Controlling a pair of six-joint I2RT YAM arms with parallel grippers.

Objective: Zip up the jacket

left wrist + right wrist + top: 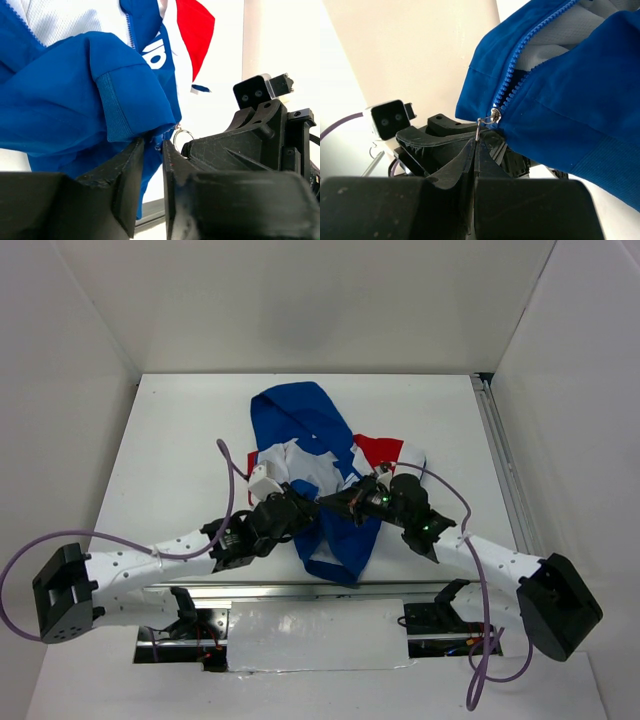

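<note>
Jacket is lying mid-table, front gaping open, pale lining showing; your 2 arms are meeting at its near hem.
Your left gripper is closing on the blue hem fabric beside the zipper base. Your right gripper is clamping its fingers tight on the metal zipper pull at the bottom of the teeth.

Left arm and right arm are white, dotted with small holes. Fingers are matte black. Cables are purple.
</note>
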